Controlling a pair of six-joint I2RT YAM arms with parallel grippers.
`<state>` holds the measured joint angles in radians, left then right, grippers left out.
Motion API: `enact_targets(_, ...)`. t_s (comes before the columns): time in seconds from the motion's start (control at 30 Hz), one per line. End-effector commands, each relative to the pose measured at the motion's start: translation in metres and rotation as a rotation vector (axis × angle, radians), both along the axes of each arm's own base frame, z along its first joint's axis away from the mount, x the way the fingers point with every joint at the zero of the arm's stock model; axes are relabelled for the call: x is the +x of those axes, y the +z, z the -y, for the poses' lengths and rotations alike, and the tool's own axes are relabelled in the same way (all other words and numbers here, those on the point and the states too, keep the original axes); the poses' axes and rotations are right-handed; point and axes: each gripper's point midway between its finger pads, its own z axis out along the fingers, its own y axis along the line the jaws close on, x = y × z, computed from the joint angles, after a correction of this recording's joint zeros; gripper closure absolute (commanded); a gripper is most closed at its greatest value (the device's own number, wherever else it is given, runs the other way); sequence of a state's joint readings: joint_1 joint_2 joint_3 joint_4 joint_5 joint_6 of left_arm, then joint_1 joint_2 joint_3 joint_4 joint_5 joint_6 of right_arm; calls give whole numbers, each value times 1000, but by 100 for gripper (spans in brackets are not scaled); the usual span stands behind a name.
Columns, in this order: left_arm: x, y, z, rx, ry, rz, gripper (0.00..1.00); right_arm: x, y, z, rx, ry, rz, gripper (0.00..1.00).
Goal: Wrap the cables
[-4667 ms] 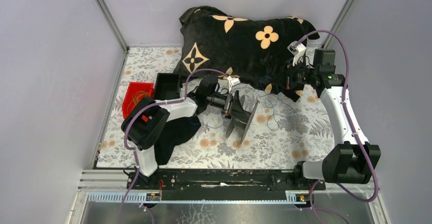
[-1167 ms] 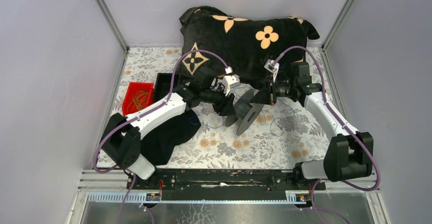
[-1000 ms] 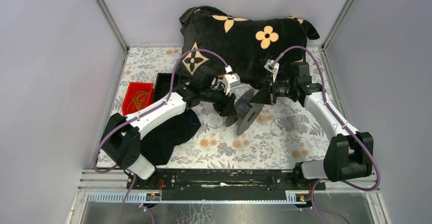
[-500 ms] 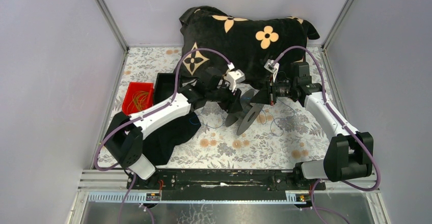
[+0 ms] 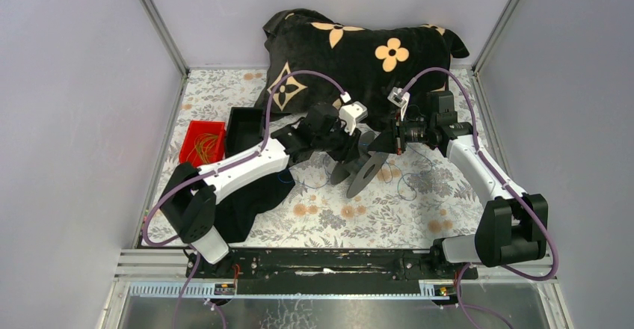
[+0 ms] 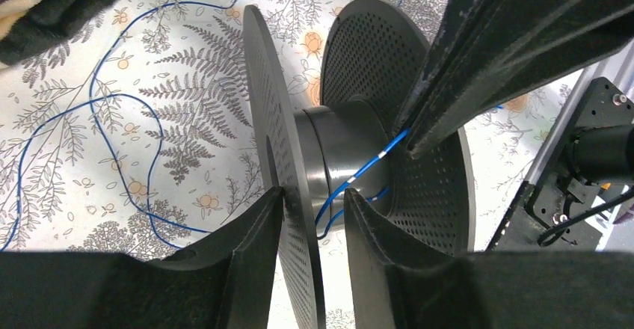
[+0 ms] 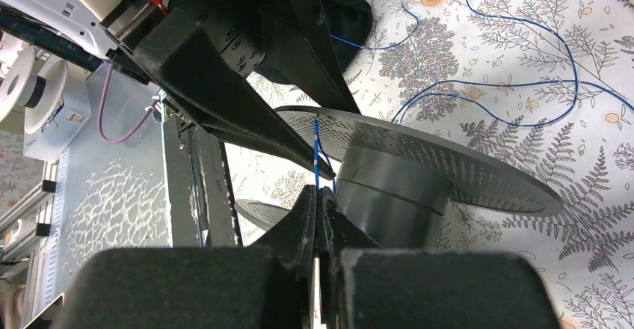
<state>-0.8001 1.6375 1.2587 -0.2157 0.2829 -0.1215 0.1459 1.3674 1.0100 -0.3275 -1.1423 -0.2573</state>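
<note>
A black perforated spool [image 5: 364,166] stands on edge mid-table. My left gripper [image 5: 351,149] reaches it from the left. In the left wrist view, the left gripper [image 6: 314,192] is open and straddles the spool's near flange [image 6: 280,157]. One finger lies against the flange and a gap shows at the other. A thin blue cable [image 6: 364,166] crosses the hub [image 6: 340,146], with loose loops [image 6: 119,97] on the cloth. My right gripper [image 5: 385,143] sits at the spool's far side. The right wrist view shows the right gripper [image 7: 318,194] shut on the cable [image 7: 317,153] beside the hub.
A black pillow with tan flowers [image 5: 359,52] fills the back of the table. A red bin [image 5: 202,143] holding orange wire and a black tray [image 5: 244,123] sit at the left. A black cloth [image 5: 250,198] lies under my left arm. More blue loops [image 5: 407,187] trail right of the spool.
My left gripper has turned at the spool, and its jaws have narrowed around the near flange. The right arm has moved down and across to the spool, still pinching the cable.
</note>
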Motion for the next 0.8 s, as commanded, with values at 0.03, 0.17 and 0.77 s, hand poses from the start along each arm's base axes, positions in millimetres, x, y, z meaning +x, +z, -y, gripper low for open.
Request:
enact_targets(0.03,15,16,8,-19,35,79,62,-1,8,-2,-1,9,49,100)
enact_targets(0.17,14,14,8,-12,29,86,68,0,8,-2,-2,11,51,100)
enact_targets(0.77,7,4,7,18,-5,113,79,10,5,12,-141,4,137,100)
